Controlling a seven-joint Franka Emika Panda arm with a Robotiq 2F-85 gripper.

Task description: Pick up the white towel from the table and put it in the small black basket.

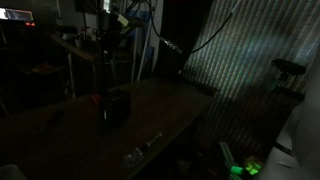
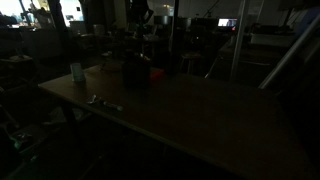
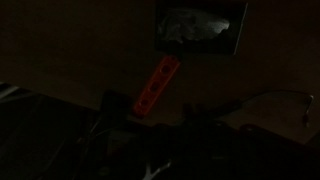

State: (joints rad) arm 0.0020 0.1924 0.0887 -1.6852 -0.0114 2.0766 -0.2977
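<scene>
Jaws too dark to judge; if pinching the towel (image 3: 195,23) at twelve o'clock, rising could drag it from the basket (image 3: 240,32).

The towel (image 3: 195,25) looks soft cloth, the table (image 2: 200,110) matt wood, the red piece (image 3: 155,85) plastic.

— How is the light in there?
— Very dim, nearly black. A ribbed wall (image 1: 250,60) catches a faint glow.
— And the furniture?
— The table (image 2: 200,115), long and dark. Behind it are a cluttered workbench (image 1: 75,42), a small lit screen (image 2: 228,22) and a pale post (image 2: 237,45).
</scene>
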